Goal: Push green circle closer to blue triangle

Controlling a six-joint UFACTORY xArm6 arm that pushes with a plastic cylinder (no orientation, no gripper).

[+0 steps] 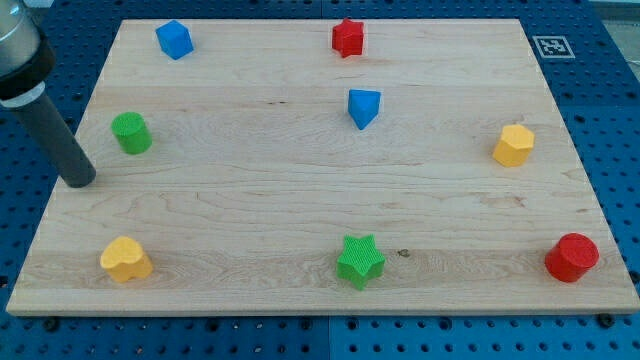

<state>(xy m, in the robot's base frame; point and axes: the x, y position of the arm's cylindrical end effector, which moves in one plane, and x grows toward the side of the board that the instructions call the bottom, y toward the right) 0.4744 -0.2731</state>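
Currently my tip (pixel 78 180) rests on the pale wooden desk (pixel 250 220) near its left edge. The arm carries no jaws, only the straight dark rod, so nothing is gripped. Landmark: the green plastic circle block (pixel 131 133). My tip sits just below and to the view's left of it, near but apart from it. The blue plastic triangle block (pixel 364 107) lies well to the view's right of the green circle and slightly higher, with bare wood between them.

Other blocks, relative to the green circle:
- blue cube-like block (pixel 174 39): above, a little right.
- red star block (pixel 347 37): upper right, above the blue triangle.
- yellow heart-shaped block (pixel 126 260): directly below.
- green star block (pixel 360 262): lower right.
- yellow hexagonal block (pixel 513 145): far right.
- red cylinder block (pixel 572 257): far lower right.
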